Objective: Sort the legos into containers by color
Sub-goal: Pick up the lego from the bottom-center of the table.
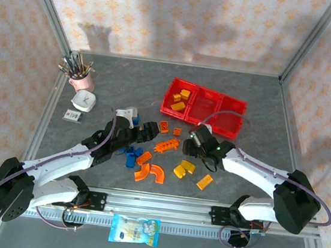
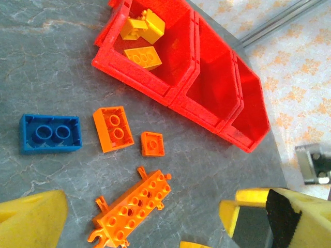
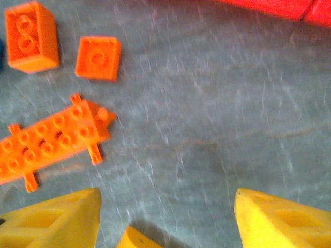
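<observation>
The grey, marbled desk (image 1: 259,99) sits under patterned walls. My glossy red tray (image 1: 230,125) lies far and right of centre, with three square compartments. Its left one holds studded yellow bricks (image 1: 180,98). Nearer, between my arms, loose legos are scattered: a studded orange plate (image 1: 168,144), blue bricks (image 1: 130,155) and two curved orange arcs (image 1: 150,172). My left fingers (image 1: 148,130) and right fingers (image 1: 198,135) are both spread and empty. A pink pen cup (image 1: 83,79) stands far left.

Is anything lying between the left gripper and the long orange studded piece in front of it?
Nothing visible does. The left gripper is open, and the long orange piece lies just ahead on the bare table. The small orange square lies beyond it, toward the red tray.
</observation>
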{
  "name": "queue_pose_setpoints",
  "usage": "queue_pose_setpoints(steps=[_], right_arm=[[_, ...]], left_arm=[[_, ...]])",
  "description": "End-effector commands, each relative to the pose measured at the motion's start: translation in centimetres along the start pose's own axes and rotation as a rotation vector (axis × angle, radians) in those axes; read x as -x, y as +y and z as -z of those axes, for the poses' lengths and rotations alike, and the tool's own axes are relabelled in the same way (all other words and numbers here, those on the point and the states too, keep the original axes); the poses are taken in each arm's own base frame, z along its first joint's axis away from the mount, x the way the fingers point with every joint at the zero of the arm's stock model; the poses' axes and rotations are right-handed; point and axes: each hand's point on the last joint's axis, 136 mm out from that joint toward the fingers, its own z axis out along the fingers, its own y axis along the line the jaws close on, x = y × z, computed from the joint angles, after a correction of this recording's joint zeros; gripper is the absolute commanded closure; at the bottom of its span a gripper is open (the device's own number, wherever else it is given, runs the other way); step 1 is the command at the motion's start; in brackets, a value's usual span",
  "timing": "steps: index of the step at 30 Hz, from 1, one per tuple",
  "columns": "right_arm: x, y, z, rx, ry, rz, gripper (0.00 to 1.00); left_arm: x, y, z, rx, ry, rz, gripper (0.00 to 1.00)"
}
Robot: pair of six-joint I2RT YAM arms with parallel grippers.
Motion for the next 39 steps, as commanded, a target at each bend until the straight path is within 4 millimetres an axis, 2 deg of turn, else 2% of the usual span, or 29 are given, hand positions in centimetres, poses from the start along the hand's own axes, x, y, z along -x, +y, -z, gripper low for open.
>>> queue_pose_setpoints(steps=[1,6,18,26,39], right_arm=[[-2.2,-1.0,0.1,-0.043,0.040,-0.069,0.31],[-3.9,-0.3,-0.1,-0.052,0.059,-0.130,0.28],[-4.4,-0.5,-0.6,-0.142,0.063,-0.299,0.24],[-5.2,0.2,-1.4,-0.197,0.086,-0.311,0.23],[-7.6,-0.9,-1.5,-0.291,0.141,-0.335,0.25]], left_arm=[[0.5,-0.2,0.2,-0.007,-0.040,0.025,0.01],[0.1,0.0,-0.3,-0.001,-0.023,0.026,0.01],[0.4,-0.2,-0.7,0.008,-0.024,-0.009,0.01],[0.4,-0.4,-1.0,0.016,-0.012,-0.039,0.01],[0.1,-0.1,-1.2,0.027,0.000,-0.052,0.01]])
